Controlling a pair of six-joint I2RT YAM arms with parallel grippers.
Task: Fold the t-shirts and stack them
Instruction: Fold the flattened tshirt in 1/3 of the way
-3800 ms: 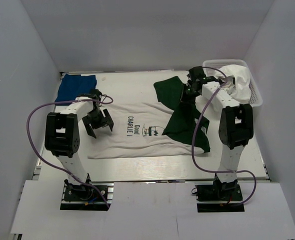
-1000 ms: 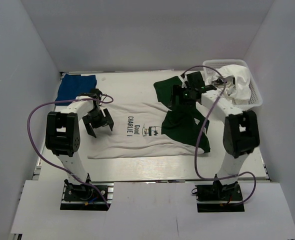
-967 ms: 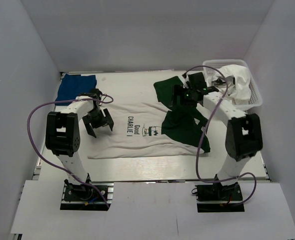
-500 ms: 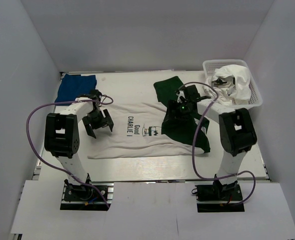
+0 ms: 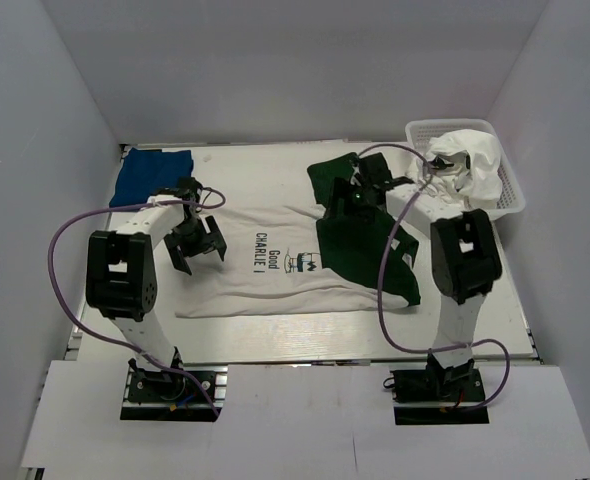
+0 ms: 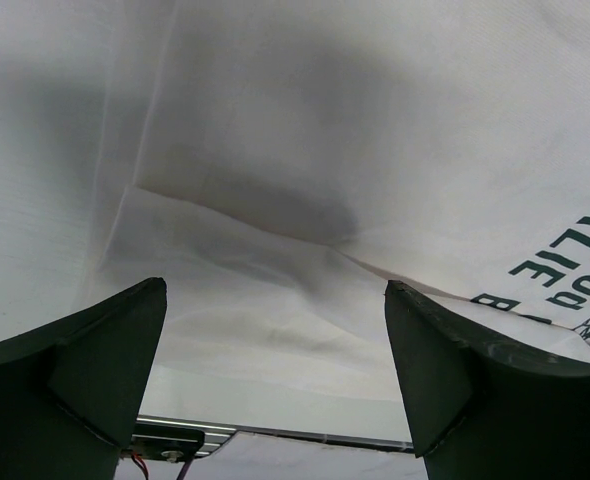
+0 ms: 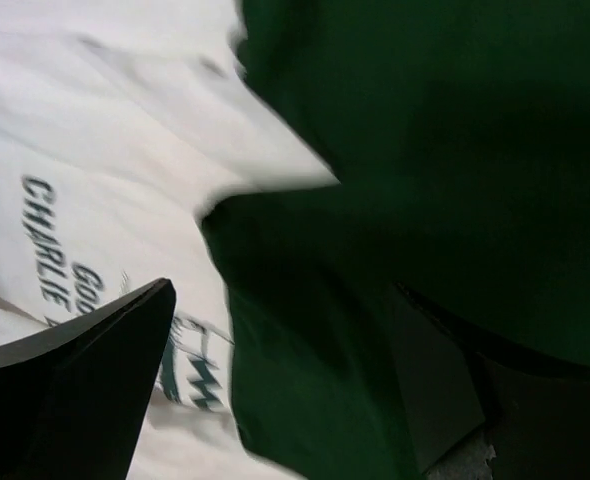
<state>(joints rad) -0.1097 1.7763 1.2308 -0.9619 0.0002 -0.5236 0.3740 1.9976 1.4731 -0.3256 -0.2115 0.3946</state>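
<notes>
1. My left pincer [image 6: 275, 385] is released: its fingers [image 6: 75, 370] stand wide apart with nothing gripped between them
2. Under it I see only white cloth with a soft crease running across, and a bit of green lettering at the right edge of the wrist view
3. From above, that pincer hangs over the left edge of the white tee [image 5: 275, 270]; I cannot tell whether the fingertips touch the cloth
4. My right pincer [image 7: 265, 390] is released too, fingers spread wide and holding nothing
5. Its wrist view is blurred, but dark green cloth fills the space under and beyond the fingers, with the white body and its printed lettering to the left
6. From above, the right pincer sits over the green sleeves of the white tee
7. The far sleeve [image 5: 327, 177] lies spread toward the back of the table [image 5: 275, 335]; the near sleeve [image 5: 360, 255] is bunched and lies partly over the white body
8. The white tee lies flat in the middle of the table, print up, its lettering running sideways to me
9. The blue tee [image 5: 150, 175] lies in the far left corner, well apart from the white one
10. A white basket [image 5: 512, 190] sits in the far right corner, holding a heap of white cloth [image 5: 475, 160]
</notes>
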